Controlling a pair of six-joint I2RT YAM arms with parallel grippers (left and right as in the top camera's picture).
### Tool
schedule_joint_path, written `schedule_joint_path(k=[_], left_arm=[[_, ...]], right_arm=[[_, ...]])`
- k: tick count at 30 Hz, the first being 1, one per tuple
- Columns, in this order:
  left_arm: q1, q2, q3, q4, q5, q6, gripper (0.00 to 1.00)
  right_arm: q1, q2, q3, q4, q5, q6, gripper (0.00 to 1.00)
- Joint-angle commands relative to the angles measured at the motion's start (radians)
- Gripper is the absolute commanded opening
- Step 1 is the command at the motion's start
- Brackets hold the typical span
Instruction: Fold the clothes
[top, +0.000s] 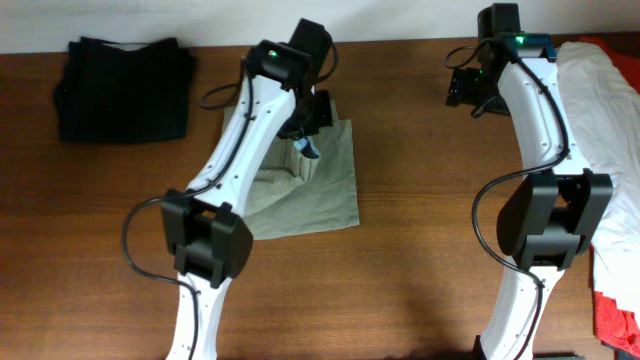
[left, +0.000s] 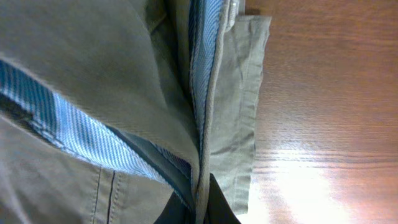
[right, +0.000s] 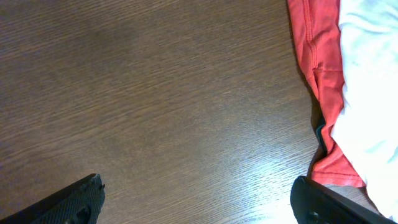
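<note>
Black garment: squared pile, well to the left of the left gripper, touching nothing else.
Left gripper: clenched on a raised fold of the trousers; in the wrist view the waistband edge runs into its tips.
Trousers: pale khaki, directly beneath the left gripper and spreading toward the arm's base; blue striped lining turned outward at the grip.
Done, as judged: trousers gathered into a rough square, no legs trailing.
Remaining, as judged: lay the lifted flap down, even the crooked edges, let go.
Worktop: bare brown wood between the two grippers.
Right gripper: released, fingers spread wide, holding nothing, well apart from the trousers.
White garment: loose heap just right of the right gripper.
Red garment: edging that heap on the gripper's side.
</note>
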Motion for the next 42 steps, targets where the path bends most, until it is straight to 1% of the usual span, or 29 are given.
schedule_joint_path(k=[1, 3, 4, 6, 10, 13, 14, 15, 16, 18, 20, 21, 22, 25, 27, 29, 33, 36, 42], left_arm=[[-0.027, 0.055, 0.005, 0.027, 0.030, 0.012, 0.02], [-0.035, 0.068, 0.005, 0.045, 0.033, 0.013, 0.09], [-0.042, 0.074, 0.005, 0.054, 0.033, 0.013, 0.11], [-0.054, 0.092, 0.005, 0.067, 0.034, 0.013, 0.20], [-0.071, 0.121, 0.005, 0.070, 0.037, 0.013, 0.20], [-0.071, 0.119, 0.005, 0.070, 0.041, 0.014, 0.25], [-0.068, 0.117, 0.005, 0.069, 0.047, 0.042, 0.28], [-0.064, 0.114, 0.007, 0.066, 0.055, 0.076, 0.41], [-0.052, 0.109, 0.013, 0.043, 0.055, 0.107, 0.46], [-0.023, 0.106, 0.026, -0.004, 0.055, 0.127, 0.46], [0.042, 0.106, 0.048, -0.074, 0.055, 0.148, 0.47], [0.082, 0.106, 0.053, -0.099, 0.055, 0.182, 0.80], [0.124, 0.106, 0.054, -0.117, 0.056, 0.217, 0.99], [0.238, 0.106, 0.053, -0.144, 0.064, 0.283, 0.99], [0.331, 0.106, 0.053, -0.137, 0.142, 0.345, 0.99], [0.408, 0.108, 0.052, -0.117, 0.261, 0.435, 0.99], [0.500, 0.129, 0.016, -0.106, 0.419, 0.529, 0.99], [0.515, 0.153, -0.021, -0.098, 0.422, 0.564, 0.99], [0.512, 0.226, -0.031, -0.080, 0.426, 0.573, 0.99]], right_arm=[[0.005, -0.037, 0.016, 0.000, 0.017, 0.002, 0.99], [0.005, -0.037, 0.016, 0.000, 0.017, 0.002, 0.99], [0.005, -0.037, 0.016, 0.000, 0.017, 0.002, 0.99], [0.005, -0.037, 0.016, 0.000, 0.017, 0.002, 0.99], [0.005, -0.036, 0.016, 0.000, 0.017, 0.002, 0.99], [0.005, -0.037, 0.016, 0.000, 0.017, 0.002, 0.99], [0.005, -0.037, 0.016, 0.000, 0.017, 0.002, 0.98], [0.005, -0.037, 0.016, 0.000, 0.017, 0.002, 0.99], [0.005, -0.037, 0.016, 0.000, 0.017, 0.002, 0.99], [0.005, -0.037, 0.016, 0.000, 0.017, 0.002, 0.99], [0.005, -0.037, 0.016, 0.000, 0.017, 0.002, 0.99], [0.005, -0.037, 0.016, 0.000, 0.017, 0.002, 0.99], [0.005, -0.037, 0.016, 0.000, 0.017, 0.002, 0.99], [0.005, -0.037, 0.016, 0.000, 0.017, 0.002, 0.99], [0.005, -0.037, 0.016, 0.000, 0.017, 0.002, 0.99], [0.005, -0.037, 0.016, 0.000, 0.017, 0.002, 0.99], [0.005, -0.037, 0.016, 0.000, 0.017, 0.002, 0.99], [0.005, -0.037, 0.016, 0.000, 0.017, 0.002, 0.99], [0.005, -0.036, 0.016, 0.000, 0.017, 0.002, 0.99]])
